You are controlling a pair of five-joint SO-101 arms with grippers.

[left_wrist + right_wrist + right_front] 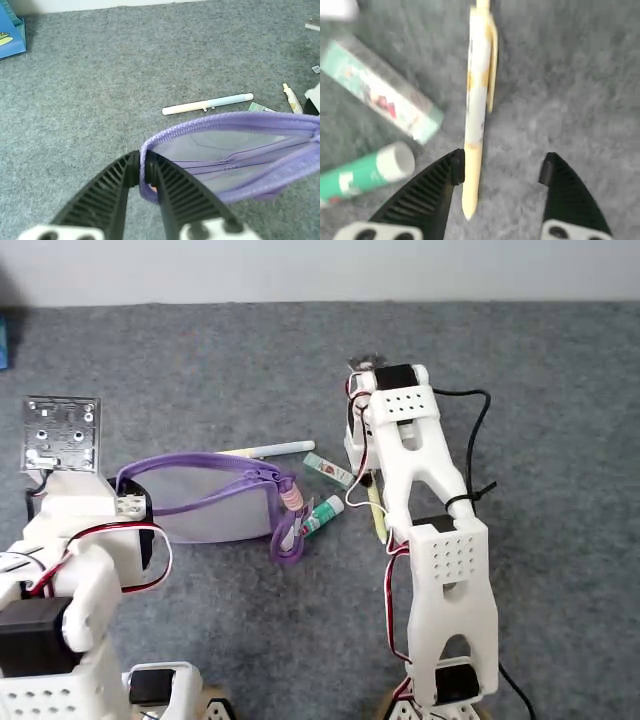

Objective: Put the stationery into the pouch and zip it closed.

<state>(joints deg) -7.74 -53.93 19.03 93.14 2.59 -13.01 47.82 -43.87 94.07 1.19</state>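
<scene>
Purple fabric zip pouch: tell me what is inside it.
Through the open mouth of the purple fabric zip pouch, pale lilac lining shows, with no stationery in sight. Its near wall covers the lower depth, so that part cannot be checked.

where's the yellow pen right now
In the high view the pale yellow plastic pen lies beneath the right arm, just right of the green glue stick; the open right gripper hangs over its end.

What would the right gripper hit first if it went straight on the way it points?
Probably the yellow pen, lying just inside one side of the open right gripper; the rest of the gap leads to bare grey mat. Depth is unclear.
</scene>
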